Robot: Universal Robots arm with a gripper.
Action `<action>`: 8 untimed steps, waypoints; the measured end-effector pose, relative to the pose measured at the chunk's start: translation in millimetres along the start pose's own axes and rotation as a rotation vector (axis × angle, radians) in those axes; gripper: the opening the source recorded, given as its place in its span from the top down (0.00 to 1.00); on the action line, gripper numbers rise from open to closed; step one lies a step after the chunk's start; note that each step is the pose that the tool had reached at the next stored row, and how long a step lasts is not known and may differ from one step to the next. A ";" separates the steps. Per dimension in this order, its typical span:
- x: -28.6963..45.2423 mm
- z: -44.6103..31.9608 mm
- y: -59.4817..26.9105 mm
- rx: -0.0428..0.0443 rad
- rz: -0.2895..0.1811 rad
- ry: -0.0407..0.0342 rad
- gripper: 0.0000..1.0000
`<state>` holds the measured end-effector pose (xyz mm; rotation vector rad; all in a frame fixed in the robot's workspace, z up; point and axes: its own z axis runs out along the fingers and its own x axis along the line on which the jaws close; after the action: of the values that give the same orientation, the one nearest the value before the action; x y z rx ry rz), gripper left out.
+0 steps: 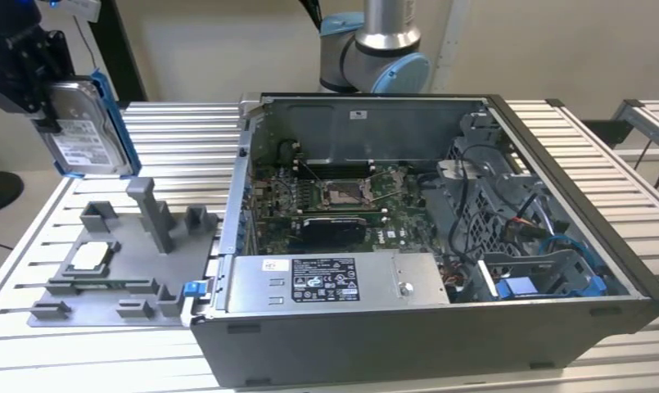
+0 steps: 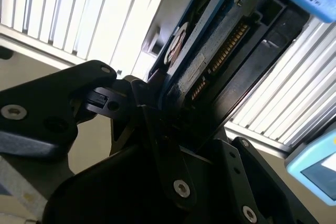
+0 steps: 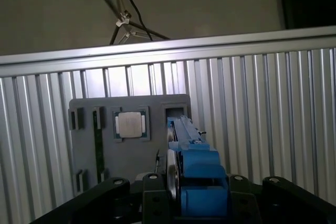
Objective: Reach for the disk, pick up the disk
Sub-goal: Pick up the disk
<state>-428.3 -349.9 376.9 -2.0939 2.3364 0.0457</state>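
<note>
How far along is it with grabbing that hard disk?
Reaching looks done: the gripper is shut on the disk. Lifting looks done too. In the exterior view the disk hangs upright in the air, well clear of the grey holder tray below it. The first wrist view shows it in the grip, above that tray. Nothing of the pick-up appears left.

Exterior camera sits high, off the table (image 1: 591,147), tilted down across it. It takes in the open computer case (image 1: 417,344) mid-table and the grey tray (image 1: 100,303) near the table edge on the exterior view's left, gripper (image 1: 32,82) raised above that side. First wrist view rides right behind the held disk (image 3: 197,182), looking down its edge onto that same grey tray (image 3: 84,145) and the slats, well below. Second wrist view is jammed in close, facing along the black fingers (image 2: 173,166) at the disk's connector side (image 2: 220,51), slats beyond
</note>
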 end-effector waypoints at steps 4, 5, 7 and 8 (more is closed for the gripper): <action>-0.1 -4.1 0.1 -0.0001 0.000 0.0001 1.00; -0.1 -5.2 0.1 -0.0001 0.000 0.0001 1.00; -0.1 -7.3 0.1 0.0000 0.000 0.0000 1.00; -0.2 -8.5 0.1 0.0000 0.000 0.0000 1.00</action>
<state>-428.2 -349.9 385.4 -2.0941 2.3364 0.0457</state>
